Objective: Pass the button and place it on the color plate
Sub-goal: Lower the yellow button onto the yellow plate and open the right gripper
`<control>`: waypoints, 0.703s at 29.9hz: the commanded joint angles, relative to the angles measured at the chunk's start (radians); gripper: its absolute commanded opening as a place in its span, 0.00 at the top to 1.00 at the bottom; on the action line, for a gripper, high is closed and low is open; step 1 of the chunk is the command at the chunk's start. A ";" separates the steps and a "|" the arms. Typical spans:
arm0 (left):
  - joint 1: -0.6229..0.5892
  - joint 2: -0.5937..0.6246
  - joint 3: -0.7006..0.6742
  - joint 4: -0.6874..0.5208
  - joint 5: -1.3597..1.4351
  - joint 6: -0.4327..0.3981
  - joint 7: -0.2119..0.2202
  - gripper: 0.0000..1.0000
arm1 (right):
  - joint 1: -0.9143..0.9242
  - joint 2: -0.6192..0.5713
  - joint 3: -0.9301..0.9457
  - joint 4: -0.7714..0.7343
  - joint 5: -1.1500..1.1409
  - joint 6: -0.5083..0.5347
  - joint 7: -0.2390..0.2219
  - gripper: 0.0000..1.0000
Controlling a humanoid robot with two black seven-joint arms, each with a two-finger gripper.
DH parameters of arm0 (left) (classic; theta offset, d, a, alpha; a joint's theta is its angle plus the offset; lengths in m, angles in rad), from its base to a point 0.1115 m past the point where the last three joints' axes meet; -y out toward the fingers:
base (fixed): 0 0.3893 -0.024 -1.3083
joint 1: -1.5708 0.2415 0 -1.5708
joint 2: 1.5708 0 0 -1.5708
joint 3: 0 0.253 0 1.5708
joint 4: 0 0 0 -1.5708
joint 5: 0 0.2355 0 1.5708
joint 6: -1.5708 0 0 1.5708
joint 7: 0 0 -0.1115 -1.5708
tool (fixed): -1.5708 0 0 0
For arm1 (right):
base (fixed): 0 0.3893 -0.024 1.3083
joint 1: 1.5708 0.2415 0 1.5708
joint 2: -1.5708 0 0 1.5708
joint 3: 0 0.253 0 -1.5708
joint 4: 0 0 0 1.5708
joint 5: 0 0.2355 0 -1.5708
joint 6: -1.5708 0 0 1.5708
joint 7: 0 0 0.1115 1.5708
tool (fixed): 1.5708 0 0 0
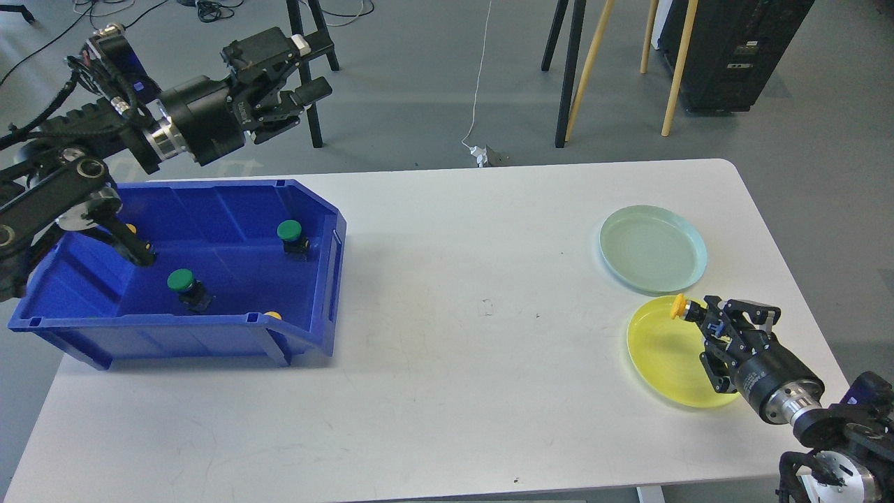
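Head view showed the right gripper (pixel 698 313) closed on the yellow button (pixel 677 306), its fingers (pixel 714 323) pinching the dark body just behind the yellow cap. The button was held sideways, cap pointing left, over the upper part of the yellow plate (pixel 663 356). Whether it touched the plate or hung a little above it, I could not tell from this angle.

The step in hand, as I judged it, was the placing. To do it well, the gripper should go down until the button is very near the plate surface, and open only then, so the button does not drop and roll. Because the button lay on its side in the fingers, it could roll on the cap after release; a place more toward the plate's middle seemed safer than the rim. The fingers should open slowly and go back along their own line, so they do not push the button out.

Beyond the fingers, up and a little left, lay the pale green plate (pixel 653 248), close to the yellow one and bare.

Far to the left, the left gripper (pixel 307 66) was raised above the floor behind the table, with fingers spread apart and nothing between them. Below it stood the blue bin (pixel 318 279), with two green buttons (pixel 183 281) inside and a small yellow piece near its front wall.
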 commanded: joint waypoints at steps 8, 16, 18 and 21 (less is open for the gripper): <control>0.002 0.074 0.021 0.009 0.878 0.000 0.000 0.16 | -0.029 0.024 0.010 0.001 0.170 -0.048 -0.005 0.01; 0.002 0.065 0.211 0.131 0.966 0.000 0.000 0.16 | -0.029 0.021 0.178 0.070 0.178 0.030 -0.008 0.01; 0.002 0.060 0.253 0.168 0.963 0.000 0.000 0.16 | -0.025 0.023 0.267 0.081 0.190 0.073 -0.012 0.01; 0.008 0.050 0.311 0.214 0.960 0.000 0.000 0.16 | 0.012 0.029 0.375 0.086 0.211 0.136 -0.044 0.01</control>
